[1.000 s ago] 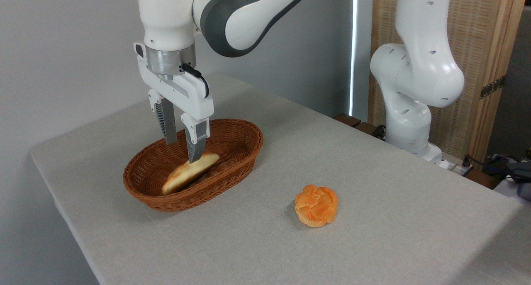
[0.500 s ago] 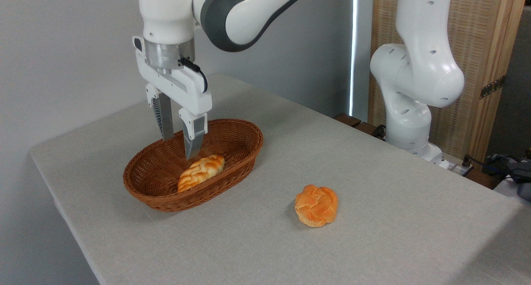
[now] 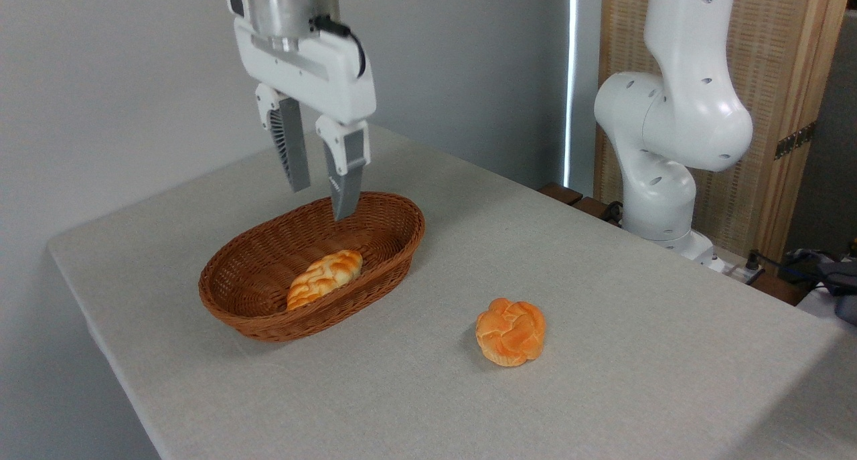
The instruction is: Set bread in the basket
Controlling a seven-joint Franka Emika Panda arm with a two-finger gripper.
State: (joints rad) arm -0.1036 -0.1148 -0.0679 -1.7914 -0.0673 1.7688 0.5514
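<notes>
The braided golden bread (image 3: 325, 278) lies inside the oval brown wicker basket (image 3: 388, 259), resting on its floor toward the near wall. My gripper (image 3: 321, 201) hangs open above the basket's far rim, well clear of the loaf, with nothing between its grey fingers (image 3: 345, 192).
A round orange knotted bun (image 3: 511, 331) sits on the grey tablecloth to the right of the basket. The arm's white base (image 3: 659, 192) stands at the table's far right edge. The table's back and left edges lie near the basket.
The bread dropped from the fingers and settled in the basket. The open gripper has since risen and shifted a little to the right, away from the loaf.
</notes>
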